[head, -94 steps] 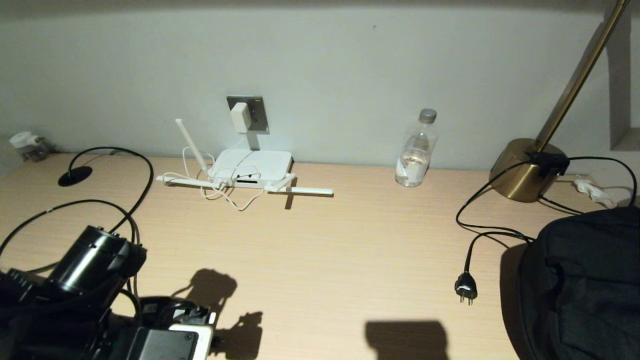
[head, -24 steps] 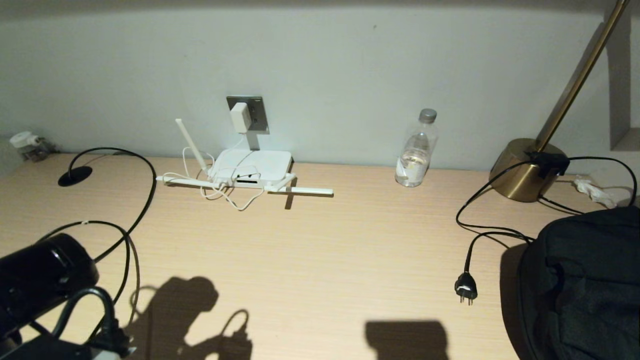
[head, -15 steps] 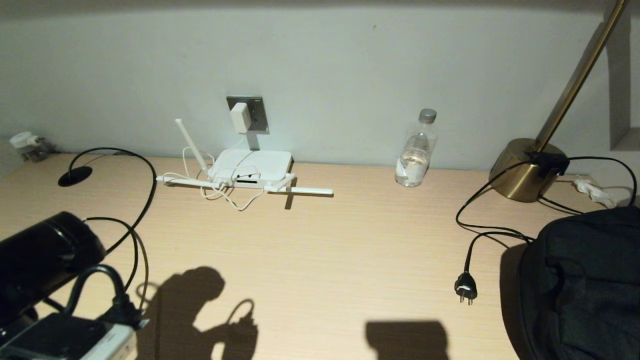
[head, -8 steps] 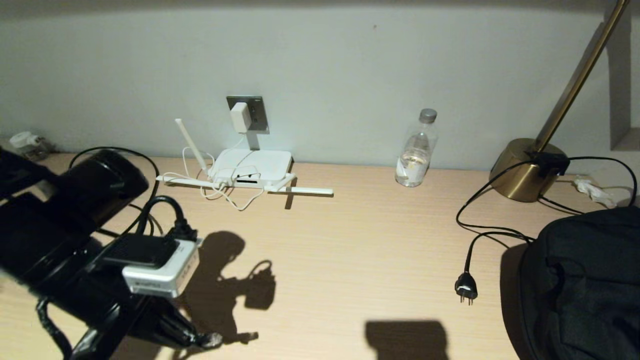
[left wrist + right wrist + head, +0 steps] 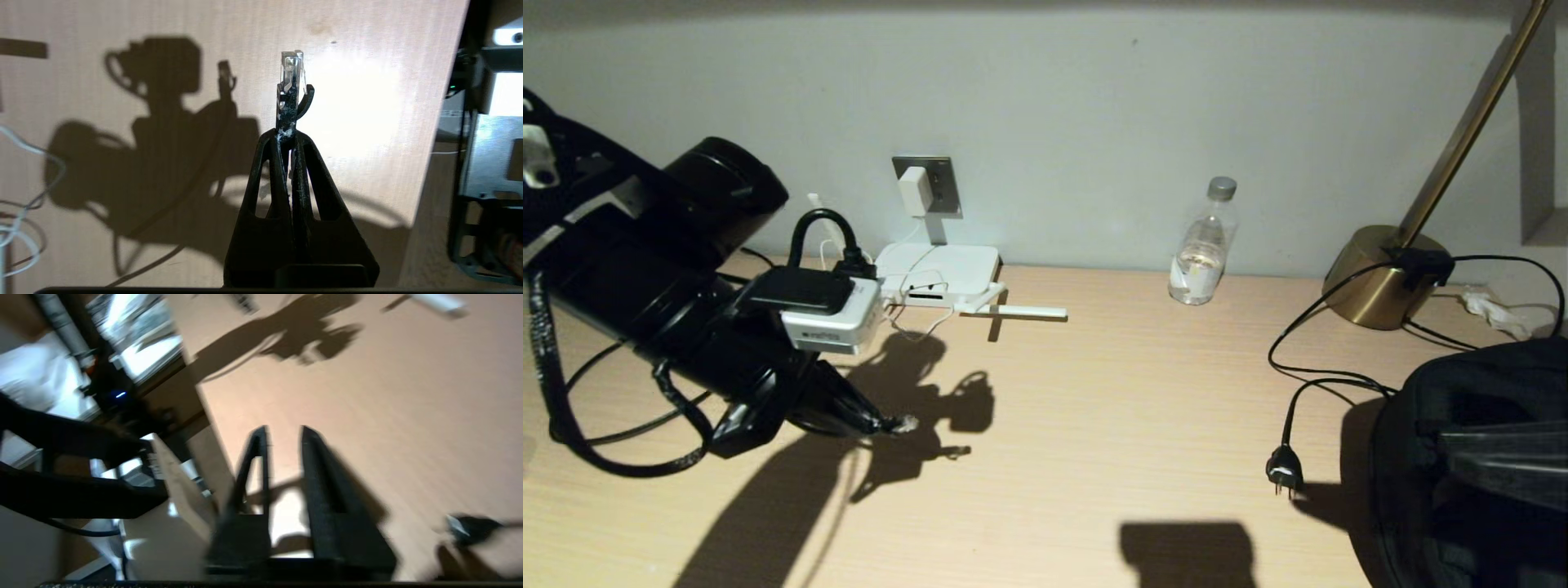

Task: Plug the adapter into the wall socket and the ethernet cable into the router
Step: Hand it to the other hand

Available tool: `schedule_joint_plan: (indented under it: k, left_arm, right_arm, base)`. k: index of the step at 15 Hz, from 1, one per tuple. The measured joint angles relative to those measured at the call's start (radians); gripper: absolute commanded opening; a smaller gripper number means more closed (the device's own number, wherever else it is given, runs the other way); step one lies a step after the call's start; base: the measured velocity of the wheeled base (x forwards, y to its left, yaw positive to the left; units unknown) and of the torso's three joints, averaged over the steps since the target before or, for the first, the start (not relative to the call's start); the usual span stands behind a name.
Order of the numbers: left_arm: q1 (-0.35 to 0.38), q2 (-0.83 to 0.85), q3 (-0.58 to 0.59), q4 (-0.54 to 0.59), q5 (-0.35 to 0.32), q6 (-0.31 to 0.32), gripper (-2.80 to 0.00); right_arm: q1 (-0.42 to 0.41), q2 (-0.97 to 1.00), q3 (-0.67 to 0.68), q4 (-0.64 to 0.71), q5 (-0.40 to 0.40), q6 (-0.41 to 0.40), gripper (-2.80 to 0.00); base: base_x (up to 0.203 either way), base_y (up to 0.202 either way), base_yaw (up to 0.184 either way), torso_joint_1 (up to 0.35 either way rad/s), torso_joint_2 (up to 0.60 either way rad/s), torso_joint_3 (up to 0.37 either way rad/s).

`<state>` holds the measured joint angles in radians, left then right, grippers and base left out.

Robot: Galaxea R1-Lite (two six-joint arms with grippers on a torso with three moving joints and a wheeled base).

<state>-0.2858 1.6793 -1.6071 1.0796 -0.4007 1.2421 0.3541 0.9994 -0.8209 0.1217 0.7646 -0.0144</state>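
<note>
My left gripper (image 5: pixel 880 423) hangs over the left part of the desk, in front of the router (image 5: pixel 941 272). It is shut on the ethernet cable, whose clear clip plug (image 5: pixel 291 67) sticks out past the fingertips (image 5: pixel 286 136). The plug (image 5: pixel 903 423) is well short of the router's dark port slots. The white adapter (image 5: pixel 913 190) sits on the grey wall socket (image 5: pixel 941 186), with its thin white cord trailing down over the router. My right gripper (image 5: pixel 282 430) is open and empty above the desk near its front edge. Part of the right arm (image 5: pixel 1503 461) shows at the lower right.
A water bottle (image 5: pixel 1202 245) stands by the wall. A brass lamp base (image 5: pixel 1380 278) is at the far right, and its black cord ends in a two-pin plug (image 5: pixel 1284 472) on the desk. A black bag (image 5: pixel 1437 408) fills the right front corner. One router antenna (image 5: pixel 1021 310) lies flat.
My left arm has risen and swung forward toward the router, carrying the ethernet plug. The right arm has come into view at the lower right.
</note>
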Motion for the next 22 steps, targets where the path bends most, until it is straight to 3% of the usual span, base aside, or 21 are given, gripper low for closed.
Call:
schedule_joint_plan:
  k: [4, 8, 11, 15, 18, 22]
  left_arm:
    - [0.031, 0.03, -0.093, 0.0, 0.008, -0.001, -2.8]
    - [0.046, 0.059, -0.154, -0.001, 0.011, -0.001, -2.8]
    - [0.048, 0.07, -0.178, -0.003, 0.028, -0.001, -2.8]
    - [0.05, 0.075, -0.225, -0.003, 0.03, -0.003, -2.8]
    - [0.054, 0.076, -0.248, -0.001, 0.028, -0.003, -2.8]
    - [0.041, 0.073, -0.273, -0.001, 0.002, -0.004, -2.8]
  right_arm:
    - [0.183, 0.25, -0.184, -0.003, 0.006, 0.065, 0.0]
    - [0.302, 0.42, -0.278, -0.033, 0.007, 0.242, 0.0]
    - [0.349, 0.497, -0.29, -0.132, -0.012, 0.42, 0.0]
    - [0.42, 0.573, -0.32, -0.292, -0.152, 0.719, 0.0]
    - [0.452, 0.617, -0.359, -0.349, -0.184, 0.935, 0.0]
    - [0.478, 0.685, -0.397, -0.353, -0.188, 0.966, 0.0]
  base:
    - [0.0, 0.0, 0.0, 0.0, 0.0, 0.0]
    - [0.0, 0.0, 0.0, 0.0, 0.0, 0.0]
    - [0.0, 0.0, 0.0, 0.0, 0.0, 0.0]
    - [0.0, 0.0, 0.0, 0.0, 0.0, 0.0]
    - [0.0, 0.0, 0.0, 0.0, 0.0, 0.0]
    - [0.0, 0.0, 0.0, 0.0, 0.0, 0.0]
